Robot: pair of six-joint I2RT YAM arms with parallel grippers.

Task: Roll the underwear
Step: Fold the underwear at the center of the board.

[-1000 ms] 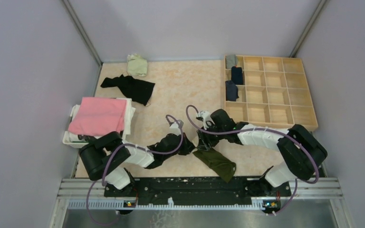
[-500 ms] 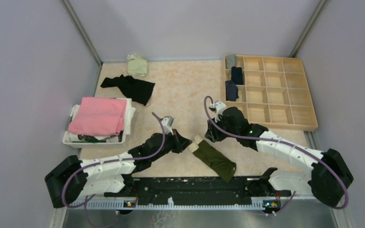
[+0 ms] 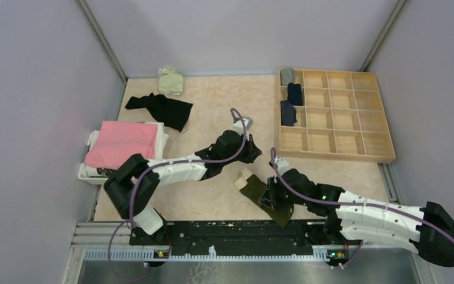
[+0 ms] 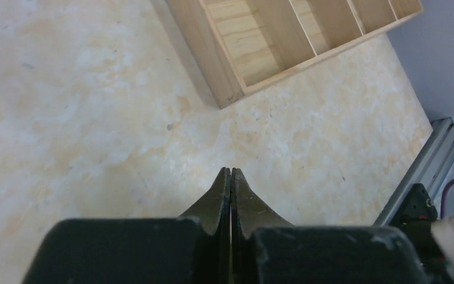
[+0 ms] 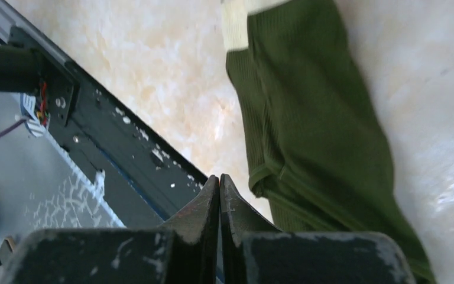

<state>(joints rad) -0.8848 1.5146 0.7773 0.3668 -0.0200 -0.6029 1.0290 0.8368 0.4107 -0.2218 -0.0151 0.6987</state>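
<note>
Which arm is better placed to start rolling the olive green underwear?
Probably the right: the right claw, shut, is beside the olive green underwear, while the left claw, also shut, is over bare table near the wooden tray.

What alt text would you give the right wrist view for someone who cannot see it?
Olive green underwear with a pale waistband lies on a beige table, running diagonally across the picture. At the bottom, the robot's right hand is shut and empty, its tips just left of the cloth, near a black rail.
</note>
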